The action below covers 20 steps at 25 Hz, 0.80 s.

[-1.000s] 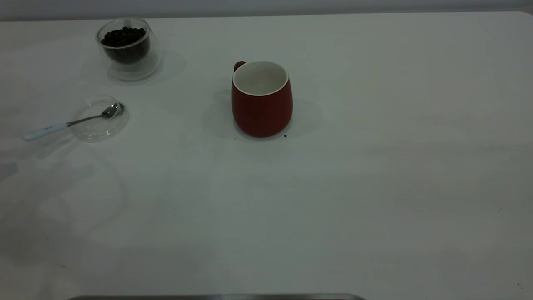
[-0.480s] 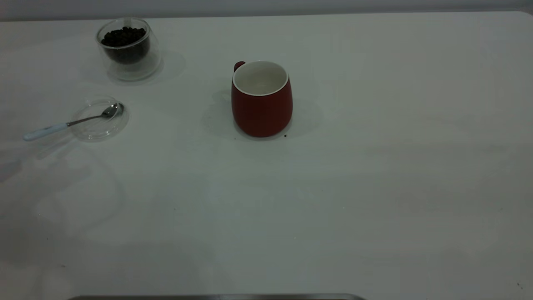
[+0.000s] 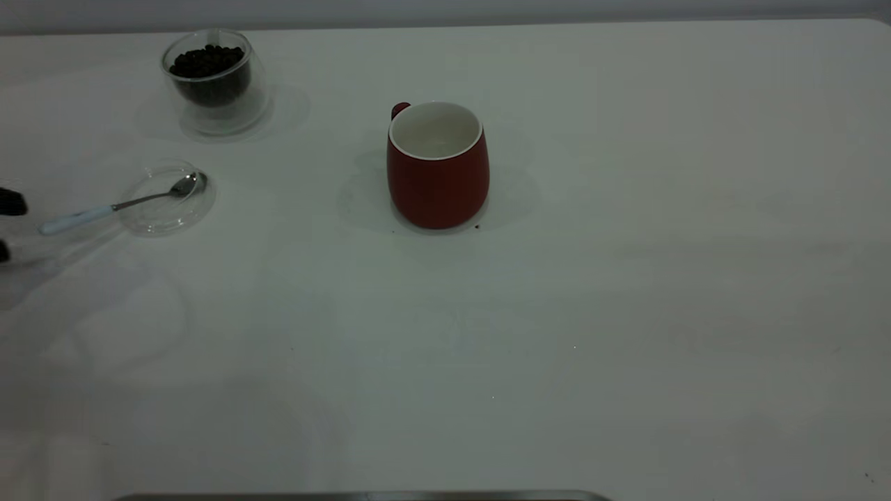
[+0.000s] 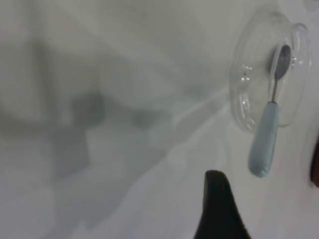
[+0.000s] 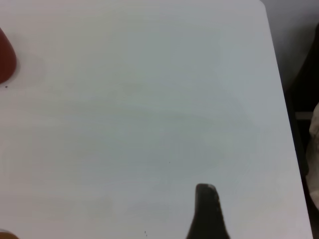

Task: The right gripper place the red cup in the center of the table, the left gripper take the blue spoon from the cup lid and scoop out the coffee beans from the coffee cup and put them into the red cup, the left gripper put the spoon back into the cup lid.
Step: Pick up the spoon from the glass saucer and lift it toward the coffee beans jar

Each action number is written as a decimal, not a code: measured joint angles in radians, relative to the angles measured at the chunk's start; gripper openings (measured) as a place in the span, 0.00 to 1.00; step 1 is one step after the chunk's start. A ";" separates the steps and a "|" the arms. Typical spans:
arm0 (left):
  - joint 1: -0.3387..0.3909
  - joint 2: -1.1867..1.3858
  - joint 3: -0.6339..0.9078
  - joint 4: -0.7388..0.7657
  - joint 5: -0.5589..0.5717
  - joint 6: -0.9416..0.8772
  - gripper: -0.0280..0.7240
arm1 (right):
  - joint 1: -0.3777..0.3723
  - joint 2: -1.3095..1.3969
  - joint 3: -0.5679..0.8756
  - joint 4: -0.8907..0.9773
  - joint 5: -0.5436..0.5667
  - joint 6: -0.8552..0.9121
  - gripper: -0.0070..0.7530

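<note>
Pale-blue and rounded, the handle of the blue spoon is lying out over the rim of the cup lid, its end resting on the table, while the shiny metal bowl is sitting inside the shallow glass disc. Judging by its looks, the spoon is light and stiff. The thin metal neck is probably slippery and hard to pinch, so the thick handle, clear of the glass, seems the better place to take hold. The lid looks light and fragile and could slide or tip if the spoon is dragged across its rim.

Beyond the lid, toward the far edge, the coffee cup is standing upright with the coffee beans heaped inside. The red cup is standing upright near the middle of the table, its white inside looking empty, so placing it appears done.

At the near-left edge of the exterior view the left gripper is showing as two dark tips set apart, spread open and holding nothing, just beside the handle's end. The right gripper is hanging over bare table well away from the mug, spread open.
</note>
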 joint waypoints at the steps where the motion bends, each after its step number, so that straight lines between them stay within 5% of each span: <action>1: -0.011 0.002 0.000 -0.008 0.001 0.007 0.76 | 0.000 0.000 0.000 0.000 0.000 0.000 0.79; 20: -0.101 0.053 0.000 -0.125 -0.038 0.046 0.76 | 0.000 0.000 0.000 0.000 0.000 0.000 0.79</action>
